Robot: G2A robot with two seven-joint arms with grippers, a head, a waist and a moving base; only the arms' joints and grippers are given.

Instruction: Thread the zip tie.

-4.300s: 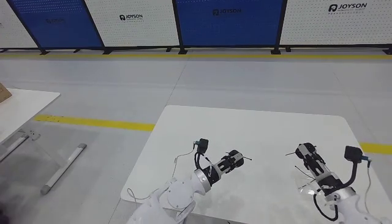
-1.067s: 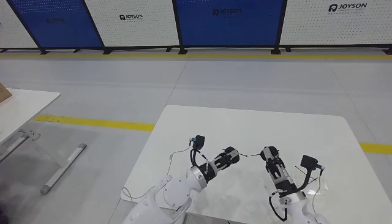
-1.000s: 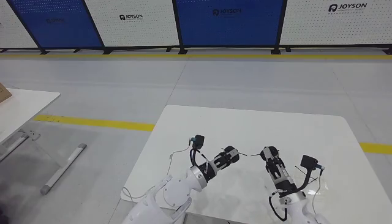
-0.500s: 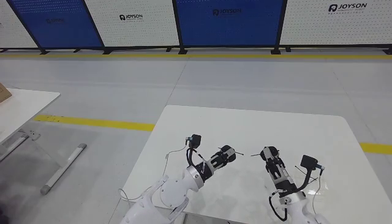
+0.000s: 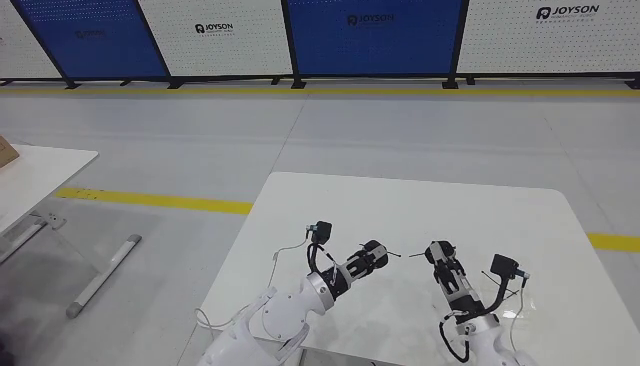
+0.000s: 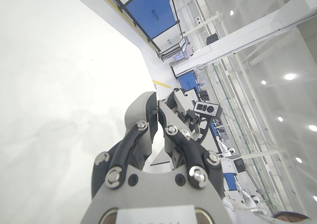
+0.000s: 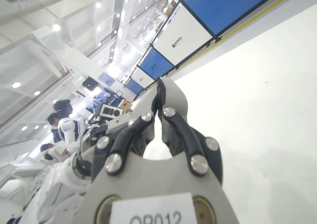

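Both arms hang over the white table (image 5: 400,201), their grippers pointing at each other a short gap apart. My left gripper (image 5: 378,254) is shut, and a thin black end of the zip tie (image 5: 398,256) sticks out of its tip toward the right one. My right gripper (image 5: 432,253) is shut too, with another short black stub pointing back at the left. In the left wrist view the left gripper (image 6: 157,106) is closed on a thin sliver. In the right wrist view the right gripper (image 7: 159,84) pinches a dark strip of the zip tie (image 7: 158,98).
The table's far half is bare white surface. Blue and white pegboard panels (image 5: 375,21) stand across the floor behind it. A second white table's corner (image 5: 30,181) sits at the far left. Thin cables loop beside each wrist.
Since the earliest frame my right arm has come in from the right to face the left gripper. Over the last second the left gripper shifted slightly right and toward me; both stay shut.
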